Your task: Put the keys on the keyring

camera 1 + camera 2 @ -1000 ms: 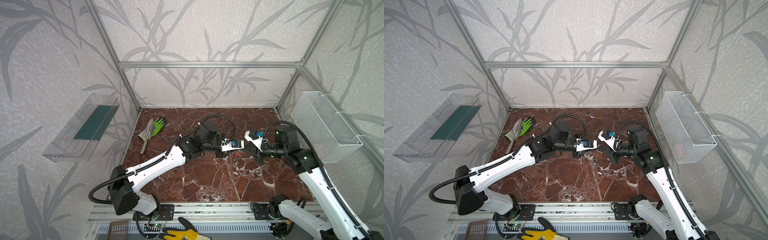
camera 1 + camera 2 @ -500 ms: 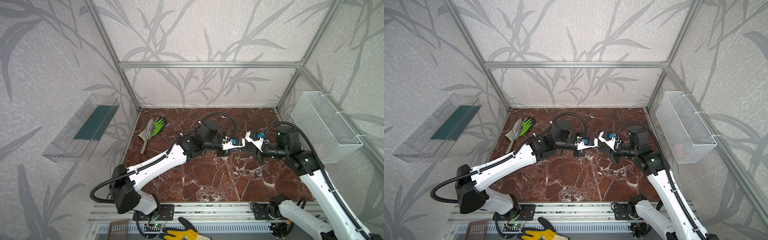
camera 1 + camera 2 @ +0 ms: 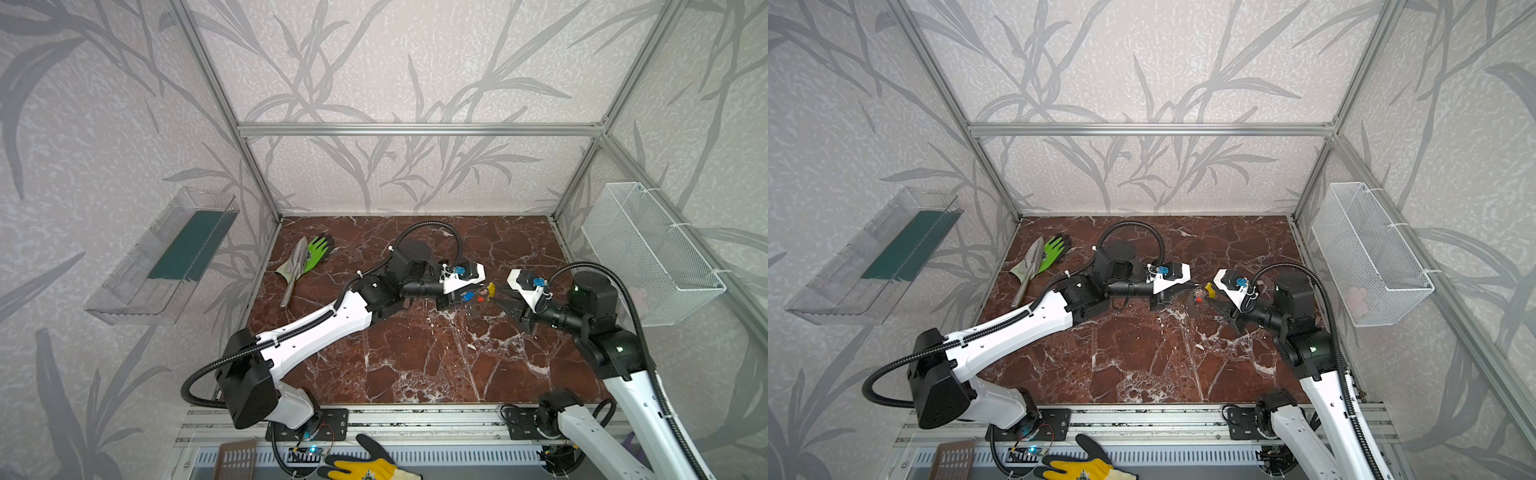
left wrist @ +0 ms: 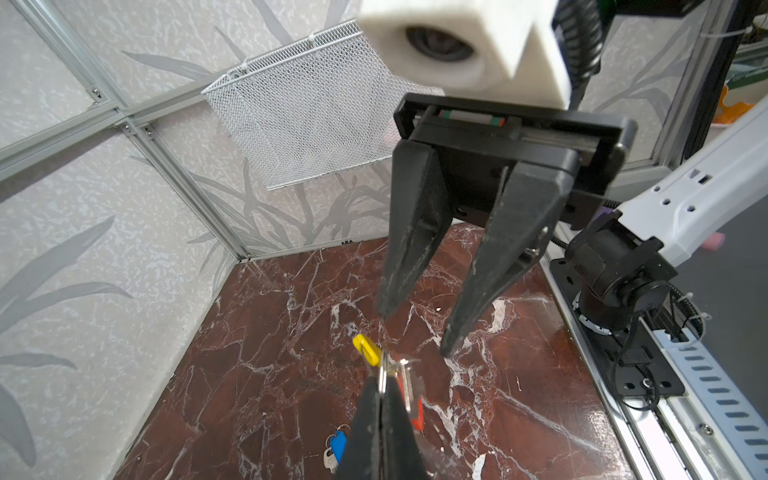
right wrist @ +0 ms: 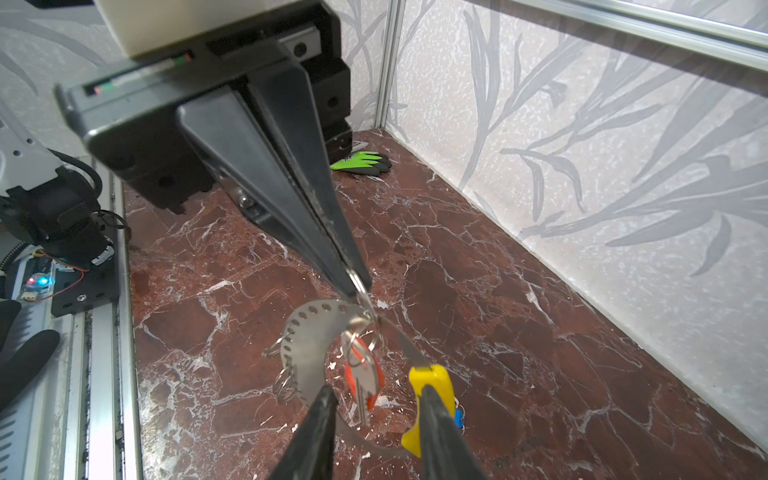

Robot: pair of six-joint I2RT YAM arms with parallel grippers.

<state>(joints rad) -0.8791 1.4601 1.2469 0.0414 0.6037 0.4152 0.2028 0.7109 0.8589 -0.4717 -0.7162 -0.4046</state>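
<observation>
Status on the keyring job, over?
Left gripper shut on keyring, which hangs from its tips. Right gripper open, close to the yellow arc. Red key hangs at keyring; blue key lies on table. Nothing blocking.

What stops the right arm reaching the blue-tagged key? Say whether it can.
Probably yes: the right hand is open and looks empty, and the blue-tagged key lies uncovered on the table below. The keyring hanging from the shut left hand crowds the path.

Glossy marble table point(image 3: 415, 353), shiny metal keyring point(image 5: 307, 332)
</observation>
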